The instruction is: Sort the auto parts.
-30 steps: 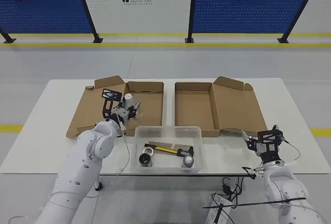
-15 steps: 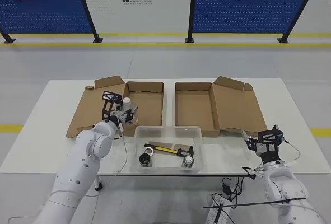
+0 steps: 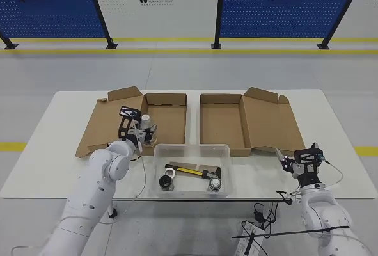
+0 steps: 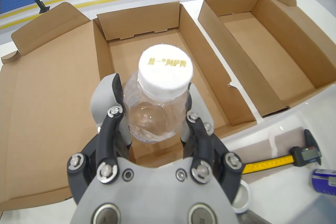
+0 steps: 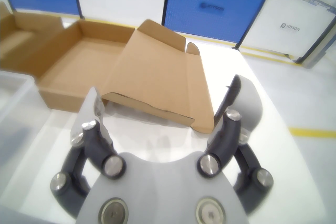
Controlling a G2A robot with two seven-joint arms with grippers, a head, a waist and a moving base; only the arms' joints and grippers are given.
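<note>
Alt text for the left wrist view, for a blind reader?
The left gripper is half open around a clear bottle with a white cap, an open cardboard box behind it. A second open box sits beside that one, and a yellow measuring tool lies nearby.

You have the left box and the right box side by side at the middle of the table, with the bin just in front of them, nearer the robot. The caliper lies in the bin. The bottle, held in the left gripper, is over the left box, and the right gripper is over the table's near right part, apart from the right box.
</note>
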